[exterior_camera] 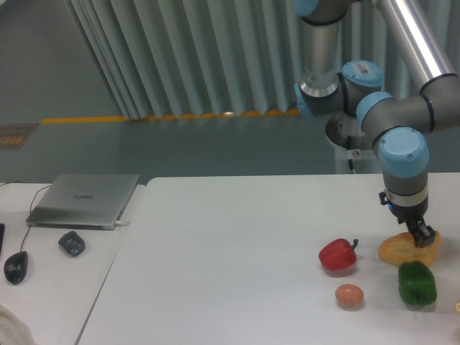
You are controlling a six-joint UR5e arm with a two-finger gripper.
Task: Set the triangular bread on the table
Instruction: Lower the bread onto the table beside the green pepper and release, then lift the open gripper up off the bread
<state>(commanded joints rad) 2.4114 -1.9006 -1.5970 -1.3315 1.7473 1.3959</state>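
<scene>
The triangular bread (404, 250), golden-orange and flattish, is at the right side of the white table (237, 244), just behind the green pepper. My gripper (420, 236) points down onto its top right part and is shut on it. Whether the bread's underside touches the tabletop I cannot tell. The arm's blue-grey wrist rises straight above the gripper.
A red pepper (338, 255) lies left of the bread, a small peach-brown ball (349, 295) in front of it, and a green pepper (417, 282) right in front of the bread. On the adjoining desk at left are a laptop (85, 199), a dark small object (71, 243) and a mouse (15, 266).
</scene>
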